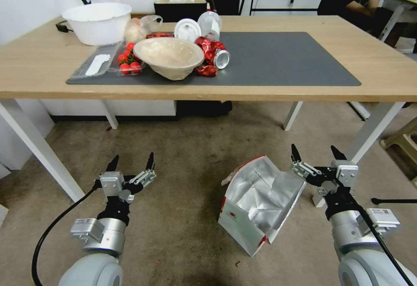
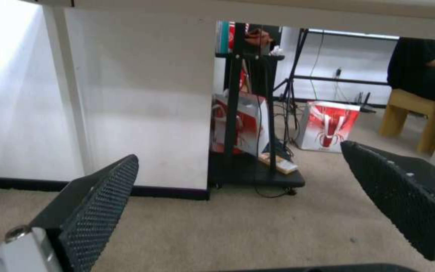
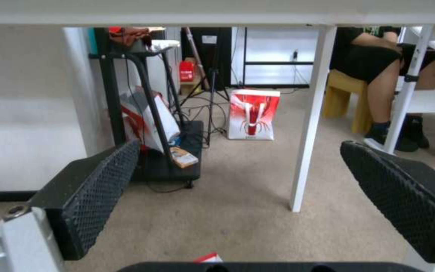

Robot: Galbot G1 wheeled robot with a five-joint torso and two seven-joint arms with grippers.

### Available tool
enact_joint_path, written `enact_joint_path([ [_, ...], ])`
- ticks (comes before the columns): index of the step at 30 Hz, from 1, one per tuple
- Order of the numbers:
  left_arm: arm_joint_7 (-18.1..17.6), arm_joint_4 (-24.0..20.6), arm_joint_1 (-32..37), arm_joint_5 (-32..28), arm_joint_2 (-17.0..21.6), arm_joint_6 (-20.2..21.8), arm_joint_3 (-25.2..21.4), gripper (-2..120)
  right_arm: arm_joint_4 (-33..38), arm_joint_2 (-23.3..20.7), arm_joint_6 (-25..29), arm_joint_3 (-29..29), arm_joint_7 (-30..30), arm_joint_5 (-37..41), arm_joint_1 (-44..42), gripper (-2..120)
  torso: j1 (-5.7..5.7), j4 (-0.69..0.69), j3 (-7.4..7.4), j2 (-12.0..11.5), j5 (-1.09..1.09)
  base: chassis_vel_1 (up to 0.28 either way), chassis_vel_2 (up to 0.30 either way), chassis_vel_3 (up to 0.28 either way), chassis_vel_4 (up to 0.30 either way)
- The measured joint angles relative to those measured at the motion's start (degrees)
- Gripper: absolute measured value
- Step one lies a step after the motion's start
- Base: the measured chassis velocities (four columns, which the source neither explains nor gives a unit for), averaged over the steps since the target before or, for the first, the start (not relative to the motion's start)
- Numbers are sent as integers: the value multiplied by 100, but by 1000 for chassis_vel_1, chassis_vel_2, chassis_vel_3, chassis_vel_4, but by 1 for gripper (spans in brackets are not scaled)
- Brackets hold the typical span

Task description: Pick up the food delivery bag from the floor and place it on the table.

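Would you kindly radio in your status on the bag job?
Left gripper open, right gripper open, both low before the table. Bag on floor, mouth open, beside right gripper. Nothing between.

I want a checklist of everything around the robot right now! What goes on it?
Surface: wooden table with a dark mat; carpet floor below.
Job's things: delivery bag on the floor, open, foil lining showing, tilted.
Clutter: white tub, bowl, cherry tomato tray, crushed can on the table's left half.
Grippers: left gripper open above the floor; right gripper open beside the bag, not touching.
Cables: black cable along the left arm.
Surroundings: red-and-white bag beyond the table.
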Motion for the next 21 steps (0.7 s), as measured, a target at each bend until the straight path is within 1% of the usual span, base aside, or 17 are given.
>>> enact_joint_path([
  [1,0,0,0,0,0,0,0,100,0,0,0,0,0,0,0,100,0,0,0,0,0,0,0,0,0],
  [5,0,9,-2,0,1,6,1,100,0,-14,2,15,8,3,1,100,-26,0,-75,-102,0,0,0,0,0],
  [15,0,24,-5,0,-13,8,6,100,0,-14,2,16,11,4,1,100,-47,0,-141,-188,0,0,0,0,0],
  [18,1,28,-6,1,-21,8,16,100,-1,-12,2,15,11,6,2,100,-60,0,-200,-261,0,0,0,0,0],
  [21,1,30,-7,1,-21,8,18,100,-2,-12,2,15,12,6,3,100,-64,0,-215,-280,0,0,0,0,0],
])
